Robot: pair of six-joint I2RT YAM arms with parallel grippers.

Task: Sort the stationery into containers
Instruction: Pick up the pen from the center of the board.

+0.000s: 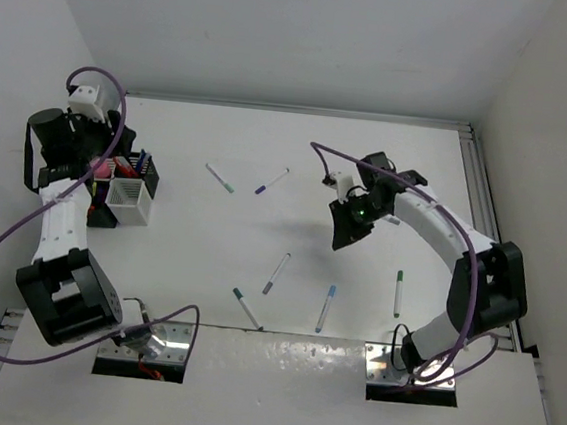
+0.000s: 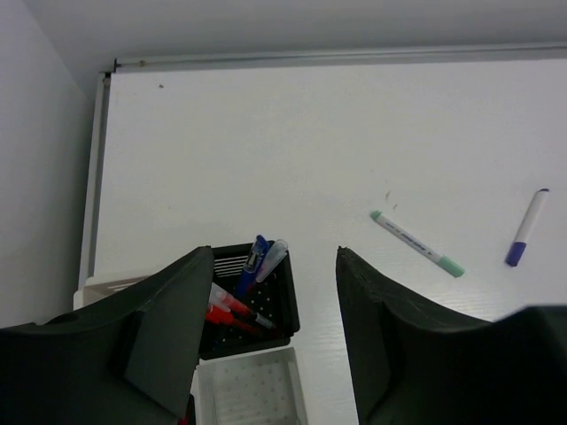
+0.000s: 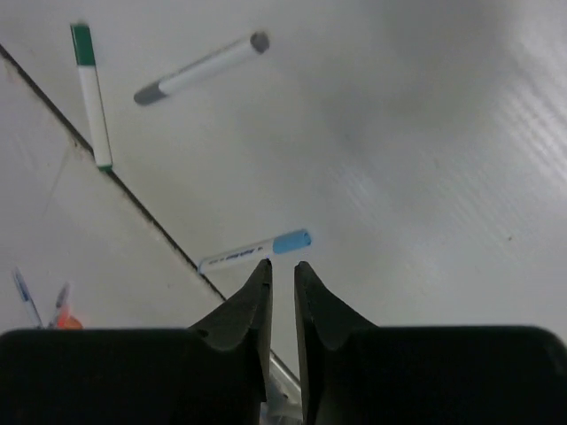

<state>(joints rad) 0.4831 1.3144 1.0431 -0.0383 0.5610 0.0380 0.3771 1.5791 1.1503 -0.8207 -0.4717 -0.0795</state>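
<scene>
White table [image 1: 300, 144] boxed in by white walls, with a metal rail along the far and right sides. Sorting partly done, by the look of it: blue pens [image 2: 257, 258] and red pens [image 2: 232, 314] already upright in a black holder [image 2: 257, 345] at the far-left corner, with another black holder close by. Nothing visible inside the white holder [image 1: 131, 212] just in front. Perhaps around half done, though holder contents only partly in sight.

Left to do: at least seven pens loose on the tabletop, all well apart from the holders. Toward the far middle, a mint-capped pen [image 2: 416, 243] and a purple-capped pen [image 2: 527, 228]. Nearer the front edge, a grey pen [image 1: 277, 272], a green pen [image 1: 246, 307] and a blue pen [image 3: 257, 252]. Over on the right, a dark green pen [image 1: 398, 293] and another partly hidden under the right arm.

Left gripper [image 2: 275, 261]: jaws wide apart, nothing between them, hovering right over the black holder. Right gripper [image 3: 282, 266]: up over the middle-right of the table, jaws almost together with only a thin slit. Impossible to tell whether anything is pinched there.

Around: purple cables [image 1: 96, 72] looping off both arms. Nothing standing between loose pens and holders. Only a long carry from the right side to the far-left corner, probably calling for a hand-over or a left-arm pickup.
</scene>
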